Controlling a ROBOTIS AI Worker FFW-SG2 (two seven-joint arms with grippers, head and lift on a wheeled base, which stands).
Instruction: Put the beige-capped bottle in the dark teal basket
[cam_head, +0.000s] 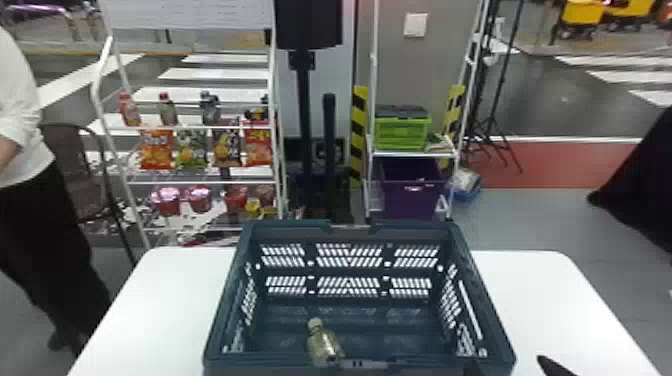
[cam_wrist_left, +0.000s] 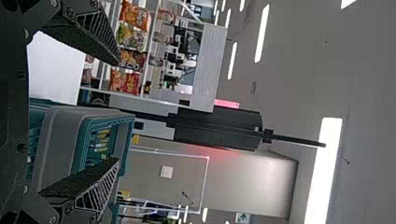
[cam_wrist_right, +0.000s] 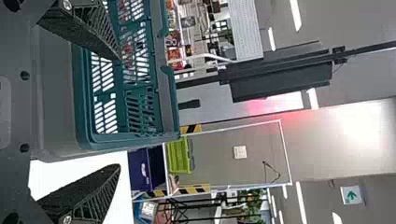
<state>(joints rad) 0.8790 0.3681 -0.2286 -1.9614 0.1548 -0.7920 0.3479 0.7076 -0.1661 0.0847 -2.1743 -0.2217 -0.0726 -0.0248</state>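
Inside the dark teal basket (cam_head: 350, 320), close to its front wall and left of the middle, is the beige-capped bottle (cam_head: 324, 345), its cap pointing away from me. Whether it lies flat or leans is unclear. My right gripper (cam_head: 512, 369) is at the bottom edge of the head view, by the basket's front right corner. In the right wrist view this gripper (cam_wrist_right: 118, 113) stands open, one finger by the basket (cam_wrist_right: 81, 98) and the other over the table. My left gripper (cam_wrist_left: 116, 112) is open too, with part of the basket (cam_wrist_left: 77, 140) behind it and nothing held.
The white table (cam_head: 165, 305) extends on both sides of the basket. Beyond it stand a white rack (cam_head: 200, 127) with bottles, snack bags and cups, a black post (cam_head: 302, 100), and a shelf with a green crate (cam_head: 402, 132) above a purple bin (cam_head: 410, 192).
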